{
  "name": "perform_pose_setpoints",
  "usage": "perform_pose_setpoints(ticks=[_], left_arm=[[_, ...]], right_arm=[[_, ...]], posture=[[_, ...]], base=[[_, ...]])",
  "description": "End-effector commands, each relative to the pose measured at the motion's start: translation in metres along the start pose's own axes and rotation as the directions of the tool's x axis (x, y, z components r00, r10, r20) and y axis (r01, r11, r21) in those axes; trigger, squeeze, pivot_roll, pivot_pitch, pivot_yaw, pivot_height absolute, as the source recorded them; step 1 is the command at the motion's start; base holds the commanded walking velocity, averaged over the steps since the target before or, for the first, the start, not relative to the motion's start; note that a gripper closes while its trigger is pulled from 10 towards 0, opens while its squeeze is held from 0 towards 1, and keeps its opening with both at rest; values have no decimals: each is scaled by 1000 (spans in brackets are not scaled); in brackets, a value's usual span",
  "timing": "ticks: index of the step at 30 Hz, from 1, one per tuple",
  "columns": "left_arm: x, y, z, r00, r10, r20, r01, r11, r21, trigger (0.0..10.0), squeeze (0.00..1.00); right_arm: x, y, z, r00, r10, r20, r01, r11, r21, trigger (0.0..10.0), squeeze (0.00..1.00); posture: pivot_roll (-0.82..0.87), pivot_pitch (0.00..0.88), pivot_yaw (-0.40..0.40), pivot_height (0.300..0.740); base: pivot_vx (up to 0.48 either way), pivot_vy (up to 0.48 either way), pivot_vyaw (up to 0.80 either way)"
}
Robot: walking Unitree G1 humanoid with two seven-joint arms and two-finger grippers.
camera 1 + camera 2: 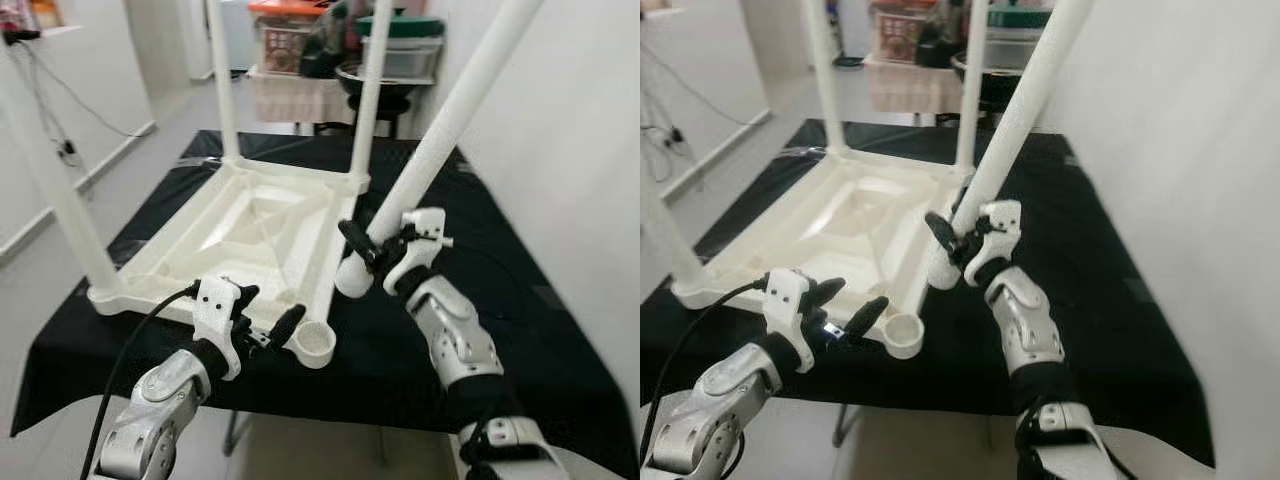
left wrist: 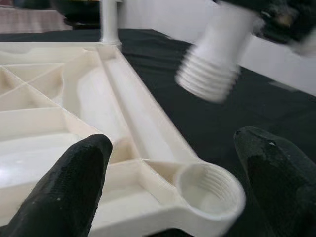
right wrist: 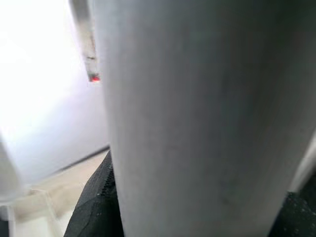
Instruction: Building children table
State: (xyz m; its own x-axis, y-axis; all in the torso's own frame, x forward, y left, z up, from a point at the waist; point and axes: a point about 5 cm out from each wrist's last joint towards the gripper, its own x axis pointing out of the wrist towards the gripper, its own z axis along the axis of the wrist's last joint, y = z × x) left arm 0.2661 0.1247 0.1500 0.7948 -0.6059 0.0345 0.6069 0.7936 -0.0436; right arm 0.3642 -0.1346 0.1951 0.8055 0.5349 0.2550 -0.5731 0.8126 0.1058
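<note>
Socket (image 2: 210, 190) beyond left gripper (image 2: 173, 182) fingers

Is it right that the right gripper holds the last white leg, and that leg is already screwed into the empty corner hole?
Not quite. The right gripper does hold the leg, but it isn't screwed in. In the left wrist view its threaded end hangs in the air, apart from the hole.

White walls (image 1: 560, 150), pale floor (image 1: 170, 110) (cables trail down the left wall)
</note>
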Motion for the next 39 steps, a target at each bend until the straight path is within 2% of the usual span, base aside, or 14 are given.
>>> perform_pose_setpoints(ticks=[1, 2, 4, 5, 6, 7, 11, 13, 15, 17, 26, 28, 33, 39], left_arm=[[-5, -7, -1, 998, -54, -37, 55, 998, 19, 10000, 0], [-5, -7, -1, 998, -54, -37, 55, 998, 19, 10000, 0], [-12, -14, -2, 993, -98, -66, 101, 994, 32, 10000, 0], [-12, -14, -2, 993, -98, -66, 101, 994, 32, 10000, 0], [-18, -19, -2, 992, -105, -76, 108, 993, 37, 10000, 0], [-18, -19, -2, 992, -105, -76, 108, 993, 37, 10000, 0], [-22, -22, -1, 993, -96, -75, 99, 995, 34, 10000, 0], [-25, -23, 0, 995, -62, -80, 65, 997, 33, 10000, 0], [-25, -23, 0, 995, -62, -80, 65, 997, 33, 10000, 0], [-34, -23, 1, 996, 0, -92, 4, 999, 48, 10000, 0], [-53, -24, -2, 987, 78, -140, -69, 995, 68, 10000, 0], [-61, -23, -2, 979, 136, -153, -122, 988, 94, 10000, 0], [-63, -27, 2, 974, 171, -149, -151, 979, 135, 10000, 0], [-61, -16, 9, 969, 217, -117, -199, 969, 144, 10000, 0]], right_arm=[[0, 3, 7, 993, 115, -7, -115, 993, 0, 10000, 0], [0, 3, 7, 993, 115, -7, -115, 993, 0, 10000, 0], [-2, 12, 12, 960, 276, -33, -277, 961, 0, 10000, 0], [-2, 12, 12, 960, 276, -33, -277, 961, 0, 10000, 0], [-4, 30, 15, 886, 461, -56, -460, 888, 28, 10000, 0], [-4, 30, 15, 886, 461, -56, -460, 888, 28, 10000, 0], [-6, 44, 15, 825, 559, -81, -558, 829, 38, 10000, 0], [-6, 62, 4, 750, 646, -138, -649, 760, 34, 10000, 0], [-6, 62, 4, 750, 646, -138, -649, 760, 34, 10000, 0], [-2, 75, -6, 701, 689, -185, -696, 717, 33, 10000, 0], [1, 83, -12, 671, 711, -209, -718, 694, 57, 10000, 0], [4, 83, -13, 673, 712, -200, -715, 696, 72, 10000, 0], [6, 73, -6, 703, 688, -180, -684, 724, 90, 10000, 0], [7, 68, 7, 728, 672, -132, -667, 740, 88, 10000, 0]], posture=[[-52, 3, -64, 740], [-52, 3, -64, 740], [-47, 24, -66, 740], [-47, 24, -66, 740], [-39, 51, -75, 740], [-39, 51, -75, 740], [-35, 66, -79, 740], [-22, 88, -85, 740], [-22, 88, -85, 740], [-11, 115, -83, 740], [7, 152, -83, 740], [11, 171, -85, 740], [3, 193, -100, 740], [-13, 206, -86, 740]], base=[[0, 0, 0], [0, 0, 0], [0, 0, 0], [0, 0, 0], [0, 0, 0], [0, 0, 0], [0, 0, 0], [0, 0, 0], [0, 0, 0], [0, 0, 0], [0, 0, 0], [0, 0, 0], [0, 0, 0], [0, 0, 0]])
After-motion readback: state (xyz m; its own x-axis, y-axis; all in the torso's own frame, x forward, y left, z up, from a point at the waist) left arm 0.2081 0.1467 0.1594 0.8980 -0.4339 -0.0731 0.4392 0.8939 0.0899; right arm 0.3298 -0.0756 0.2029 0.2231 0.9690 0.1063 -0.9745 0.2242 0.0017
